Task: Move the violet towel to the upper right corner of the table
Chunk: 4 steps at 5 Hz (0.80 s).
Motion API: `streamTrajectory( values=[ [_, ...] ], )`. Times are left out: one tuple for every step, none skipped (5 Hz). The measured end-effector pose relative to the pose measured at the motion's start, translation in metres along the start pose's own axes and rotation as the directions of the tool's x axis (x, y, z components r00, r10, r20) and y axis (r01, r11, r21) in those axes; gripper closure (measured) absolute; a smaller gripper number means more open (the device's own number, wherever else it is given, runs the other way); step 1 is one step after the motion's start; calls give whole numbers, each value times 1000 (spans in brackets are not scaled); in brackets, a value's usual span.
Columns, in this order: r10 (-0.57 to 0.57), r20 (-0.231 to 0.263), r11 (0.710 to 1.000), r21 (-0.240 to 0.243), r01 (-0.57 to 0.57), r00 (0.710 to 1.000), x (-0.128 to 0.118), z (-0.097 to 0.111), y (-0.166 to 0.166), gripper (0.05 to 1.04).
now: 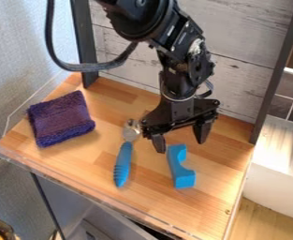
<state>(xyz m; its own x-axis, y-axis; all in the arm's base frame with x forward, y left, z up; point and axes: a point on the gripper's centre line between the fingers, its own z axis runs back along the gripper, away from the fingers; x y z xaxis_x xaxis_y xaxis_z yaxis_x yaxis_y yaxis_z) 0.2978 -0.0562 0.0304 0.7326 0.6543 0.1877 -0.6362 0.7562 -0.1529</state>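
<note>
Two jaws are standing wide apart and holding nothing, hanging over the right half of the surface (155,201). A blue bracket-shaped block (184,179) is lying just in front of them, nearer the right edge; on their left, a blue-handled tool (123,164) is pointing its grip at the front edge. Farther out, the violet towel (62,118) is resting beside the left edge, looking like a thick folded pad. Being cloth, it is probably going to handle as light, soft and unbreakable, sagging or unfolding if lifted by one corner. Its middle is offering the safest hold, the jaws pinching several layers together.
</note>
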Motion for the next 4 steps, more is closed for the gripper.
streamTrajectory(
  values=[
    [1, -18, 1000, 19, 0, 1000, -4, -7, 3, 83],
    [91, -27, 995, 35, -90, 996, 12, -9, 23, 83],
    [182, -12, 982, 52, -181, 983, 27, -11, 51, 83],
    [285, 42, 956, 56, -287, 958, 48, -5, 82, 83]
  ],
)
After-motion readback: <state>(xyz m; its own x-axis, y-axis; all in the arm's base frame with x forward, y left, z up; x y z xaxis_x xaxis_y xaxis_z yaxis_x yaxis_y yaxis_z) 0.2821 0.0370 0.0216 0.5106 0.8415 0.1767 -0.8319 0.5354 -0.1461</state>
